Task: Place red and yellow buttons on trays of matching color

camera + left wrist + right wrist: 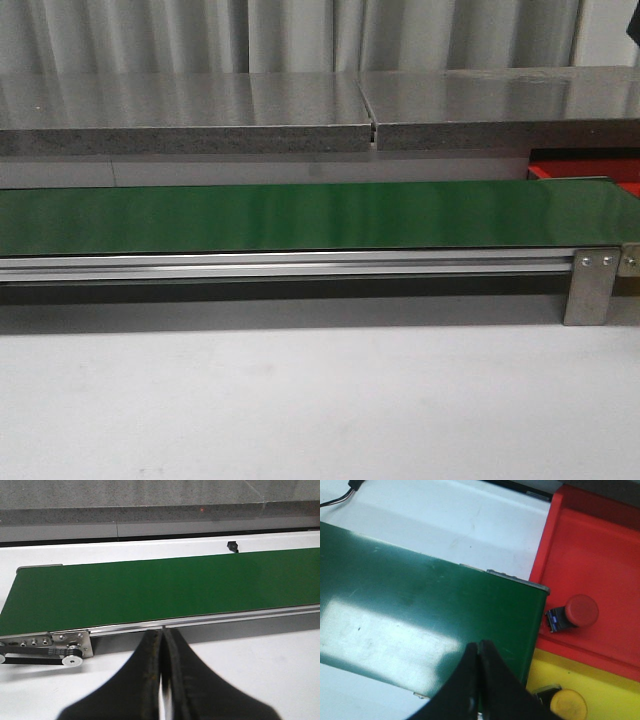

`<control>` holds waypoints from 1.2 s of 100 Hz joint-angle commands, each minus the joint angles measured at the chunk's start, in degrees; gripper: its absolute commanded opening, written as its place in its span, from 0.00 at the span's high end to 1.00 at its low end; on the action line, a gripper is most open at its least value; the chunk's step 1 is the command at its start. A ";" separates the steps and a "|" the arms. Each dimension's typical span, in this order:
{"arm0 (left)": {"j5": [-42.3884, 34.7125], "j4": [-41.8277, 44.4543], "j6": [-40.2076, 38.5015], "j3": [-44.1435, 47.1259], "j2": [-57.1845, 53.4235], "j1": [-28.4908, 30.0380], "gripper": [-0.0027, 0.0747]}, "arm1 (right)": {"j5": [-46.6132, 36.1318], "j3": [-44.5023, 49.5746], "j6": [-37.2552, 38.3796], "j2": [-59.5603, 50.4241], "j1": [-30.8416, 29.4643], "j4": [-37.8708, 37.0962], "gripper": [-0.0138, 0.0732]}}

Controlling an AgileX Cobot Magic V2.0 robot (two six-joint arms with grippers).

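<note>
no readable text, labels or numbers

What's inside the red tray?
One red button stands upright in the red tray. The rest of the tray runs off the picture, so more could be hiding there.

Matte black tapered fingers (150, 680)

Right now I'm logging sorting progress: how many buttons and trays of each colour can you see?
Red button: 1
Yellow button: 1
Red tray: 1
Yellow tray: 1
Total: 4
</note>
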 commanded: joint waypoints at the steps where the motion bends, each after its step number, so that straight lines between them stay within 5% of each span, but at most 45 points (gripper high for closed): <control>1: -3.85 -0.67 -0.44 -1.54 0.54 -0.42 0.99 | -6.78 3.25 -0.66 -6.07 0.05 0.28 0.92; 48: -5.99 -0.67 -0.44 -1.54 0.54 -0.42 0.99 | -18.54 27.68 -0.66 -30.71 0.05 0.30 0.92; 120: -6.09 -0.67 -0.44 -0.93 0.54 -0.42 0.99 | -19.64 46.34 -0.66 -66.85 0.05 2.31 0.92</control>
